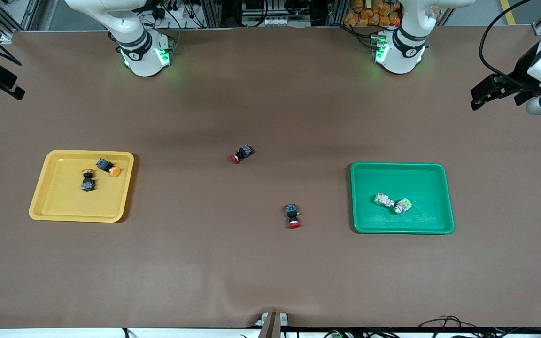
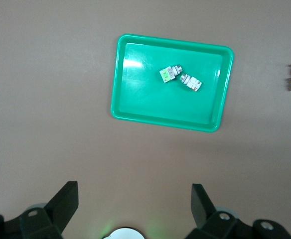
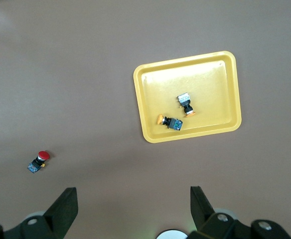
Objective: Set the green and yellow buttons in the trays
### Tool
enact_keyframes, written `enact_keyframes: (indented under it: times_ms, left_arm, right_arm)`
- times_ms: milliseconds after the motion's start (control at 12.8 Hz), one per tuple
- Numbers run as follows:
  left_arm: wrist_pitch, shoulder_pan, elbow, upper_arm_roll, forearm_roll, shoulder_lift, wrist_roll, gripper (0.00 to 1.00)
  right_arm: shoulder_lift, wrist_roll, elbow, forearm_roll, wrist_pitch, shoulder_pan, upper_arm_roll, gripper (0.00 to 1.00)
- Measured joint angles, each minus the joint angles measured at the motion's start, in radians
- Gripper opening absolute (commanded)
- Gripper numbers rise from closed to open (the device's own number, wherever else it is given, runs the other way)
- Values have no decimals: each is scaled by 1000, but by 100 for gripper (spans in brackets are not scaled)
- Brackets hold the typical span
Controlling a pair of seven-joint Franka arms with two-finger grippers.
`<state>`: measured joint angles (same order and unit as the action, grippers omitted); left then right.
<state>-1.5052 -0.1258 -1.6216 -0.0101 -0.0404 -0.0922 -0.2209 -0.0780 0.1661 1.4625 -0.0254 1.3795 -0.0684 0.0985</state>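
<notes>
The yellow tray (image 1: 64, 202) lies toward the right arm's end of the table and holds two black-bodied, orange-capped buttons (image 1: 108, 167) (image 1: 88, 180). The green tray (image 1: 421, 183) lies toward the left arm's end and holds two whitish, light-green buttons (image 1: 384, 200) (image 1: 402, 205), touching each other. My left gripper (image 2: 134, 191) is open and empty, high above the table, with the green tray (image 2: 150, 99) in its view. My right gripper (image 3: 133, 194) is open and empty, high above the table, with the yellow tray (image 3: 210, 79) in its view.
Two black switches with red caps lie on the brown table between the trays: one (image 1: 241, 154) nearer the robots' bases, one (image 1: 292, 216) nearer the front camera. The arm bases (image 1: 143, 56) (image 1: 399, 51) stand along the table's edge.
</notes>
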Motion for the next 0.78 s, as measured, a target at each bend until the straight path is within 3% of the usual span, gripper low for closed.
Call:
enact_keyframes:
  times_ms: [779]
  left_arm:
    - [-1, 9, 4, -6, 0, 0, 0, 100]
  right_arm:
    - [5, -1, 0, -1, -6, -3, -1, 100]
